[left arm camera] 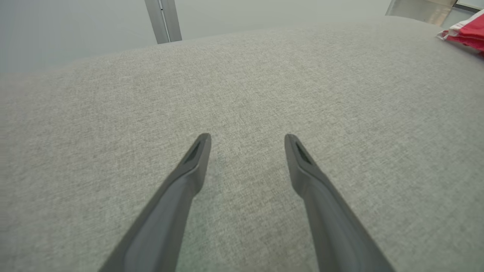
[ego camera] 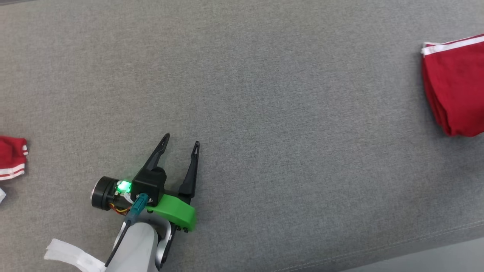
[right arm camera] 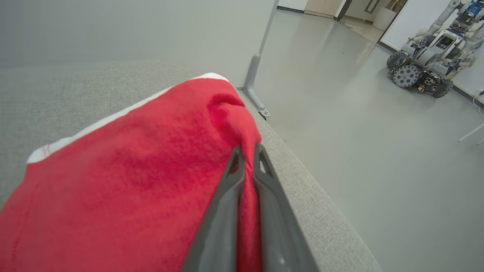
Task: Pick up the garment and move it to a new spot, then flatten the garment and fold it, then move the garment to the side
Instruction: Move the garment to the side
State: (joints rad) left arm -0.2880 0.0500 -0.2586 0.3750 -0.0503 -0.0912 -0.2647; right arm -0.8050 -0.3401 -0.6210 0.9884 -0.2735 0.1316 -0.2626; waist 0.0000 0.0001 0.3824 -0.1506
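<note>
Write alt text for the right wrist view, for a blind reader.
The right gripper has its jaws shut on a fold of the red garment near the edge of a grey fabric surface. Beyond lies a pale floor with another wheeled robot.

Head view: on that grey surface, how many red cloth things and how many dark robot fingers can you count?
Red cloth things: 2 (folded garment, small striped piece at the left edge)
Dark fingers: 2, spread apart
Total: 4
</note>
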